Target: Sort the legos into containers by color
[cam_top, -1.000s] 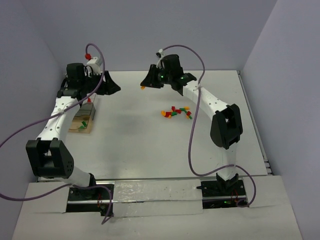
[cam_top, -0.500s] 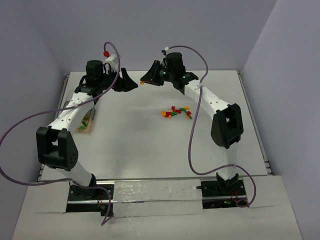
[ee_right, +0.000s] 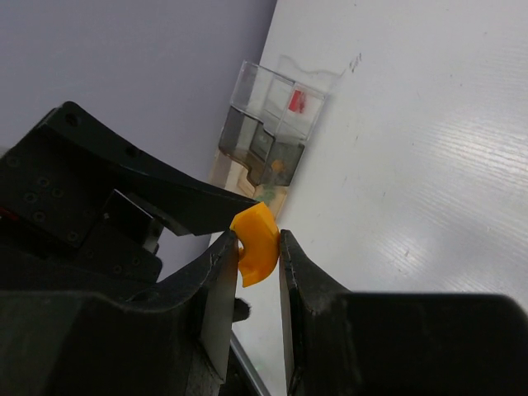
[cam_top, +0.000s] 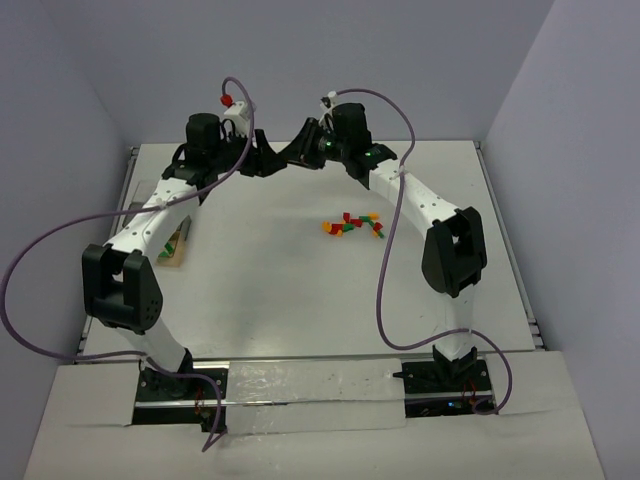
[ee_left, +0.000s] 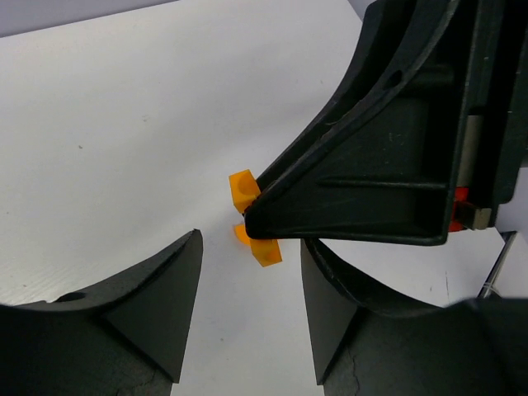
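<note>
The right tool (ee_right: 254,247) is closed almost fully on an orange lego (ee_right: 257,239). Its two fingers (ee_right: 216,305) press the piece's sides, and the top of the piece pokes out above the tips. The left tool (ee_left: 250,280) faces it with its jaws spread wide and nothing between them. The lego sits just beyond that gap, still in the right tool's grip and above the white counter (ee_left: 124,124).

A second ago the left tool hung nearer the containers (cam_top: 172,248) at the left edge of the counter. Half a second ago it was partway across. Now, in the top view, it (cam_top: 272,163) stands tip to tip with the right tool (cam_top: 292,160) at the rear middle. The right tool has barely shifted over the last half second. The pile of legos (cam_top: 350,225), in red, green and orange, lies where it lay, well apart from both tools, on the right half of the counter.

The top view shows the two tips meeting but is too small to show the brick or how the jaws stand. The left wrist view shows the lego at the right tool's tip (ee_left: 388,165) against the open left jaws. Only the right wrist view shows the clamp itself. Behind it that view also takes in the clear containers (ee_right: 272,140), with a red lego (ee_right: 297,101) in the farthest compartment. What lies in the nearer compartments is too blurred to tell.
</note>
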Robot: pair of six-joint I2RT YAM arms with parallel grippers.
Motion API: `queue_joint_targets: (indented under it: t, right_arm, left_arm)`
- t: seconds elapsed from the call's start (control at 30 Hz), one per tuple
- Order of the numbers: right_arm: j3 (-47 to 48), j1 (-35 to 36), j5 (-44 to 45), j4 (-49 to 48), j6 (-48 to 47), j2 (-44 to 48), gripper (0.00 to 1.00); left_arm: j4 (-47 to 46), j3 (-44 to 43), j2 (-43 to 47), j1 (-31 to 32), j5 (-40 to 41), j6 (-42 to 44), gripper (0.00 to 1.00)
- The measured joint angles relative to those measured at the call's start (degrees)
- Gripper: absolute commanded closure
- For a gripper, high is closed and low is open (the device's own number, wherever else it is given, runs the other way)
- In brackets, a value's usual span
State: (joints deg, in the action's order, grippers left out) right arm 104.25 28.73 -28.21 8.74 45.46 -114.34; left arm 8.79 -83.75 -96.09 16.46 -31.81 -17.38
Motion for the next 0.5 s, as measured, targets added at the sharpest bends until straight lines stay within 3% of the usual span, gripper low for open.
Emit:
queue_joint_targets:
  t: [0.17, 0.37, 0.43, 0.47, 0.5]
  right_arm:
    - [0.0, -0.07, 0.05, -1.48, 0.15, 0.0, 1.0]
    - [0.0, -0.09, 0.11, -2.24, 0.15, 0.0, 1.0]
    - [0.0, -0.14, 0.12, -2.45, 0.16, 0.0, 1.0]
    - [0.0, -0.19, 0.11, -2.48, 0.15, -0.01, 0.98]
    - [0.0, -0.22, 0.09, -2.48, 0.14, -0.02, 0.84]
  left_arm:
    - [0.43, -1.05, -1.59, 0.64, 1.26, 0.24, 0.48]
    - [0.78, -1.74, -2.04, 0.88, 1.8, 0.01, 0.7]
    - [0.76, -1.96, -2.04, 1.08, 1.83, -0.1, 0.81]
    - [0.78, -2.01, -2.04, 1.16, 1.84, -0.21, 0.88]
    - [0.79, -2.01, -2.04, 1.21, 1.95, -0.33, 0.92]
